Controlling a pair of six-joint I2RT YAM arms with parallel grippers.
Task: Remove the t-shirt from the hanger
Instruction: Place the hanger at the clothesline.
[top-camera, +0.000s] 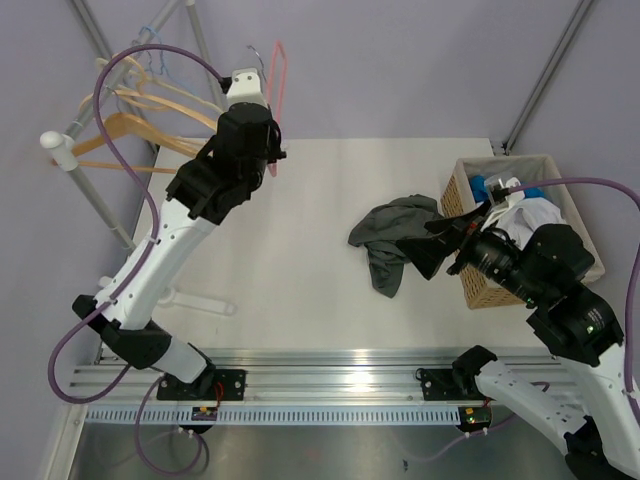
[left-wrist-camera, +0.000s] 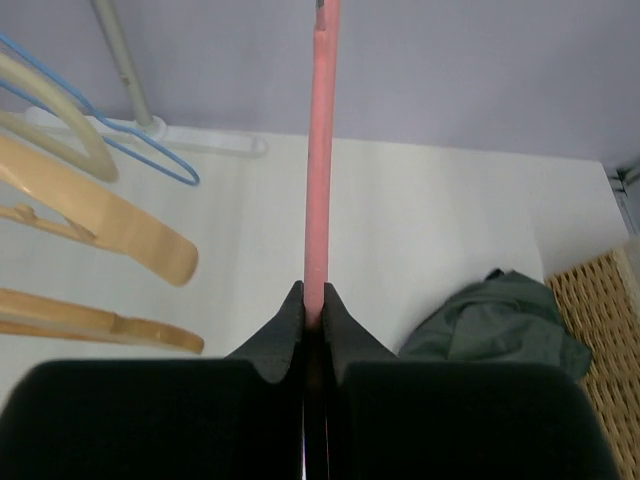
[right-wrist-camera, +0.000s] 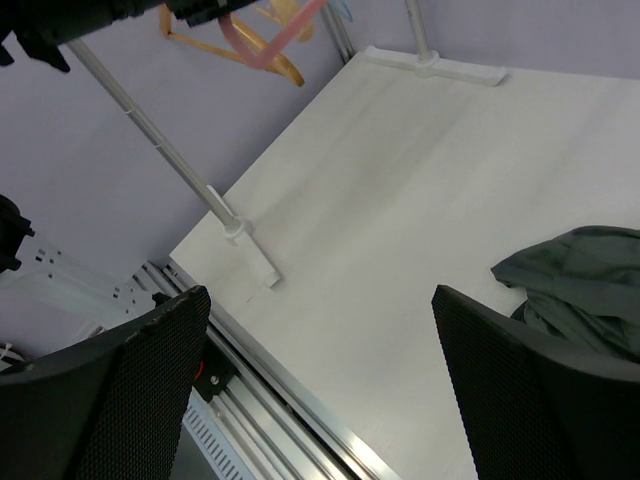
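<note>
Left jaws pinch the pink hanger (left-wrist-camera: 320, 150); right jaws hang spread over the counter (top-camera: 300, 260), beside the grey shirt (top-camera: 382, 232).

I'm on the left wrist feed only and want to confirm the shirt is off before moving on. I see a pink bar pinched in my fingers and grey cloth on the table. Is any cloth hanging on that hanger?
Observer: No. The top camera shows the pink hanger bare in the left gripper. The t-shirt lies crumpled on the table.
Operator: Where's the right gripper?
Observer: The right gripper is open with nothing between its fingers, on the side of the shirt nearest the basket.
Operator: What's in that basket?
Observer: The wicker basket holds white and blue clothes.
</note>
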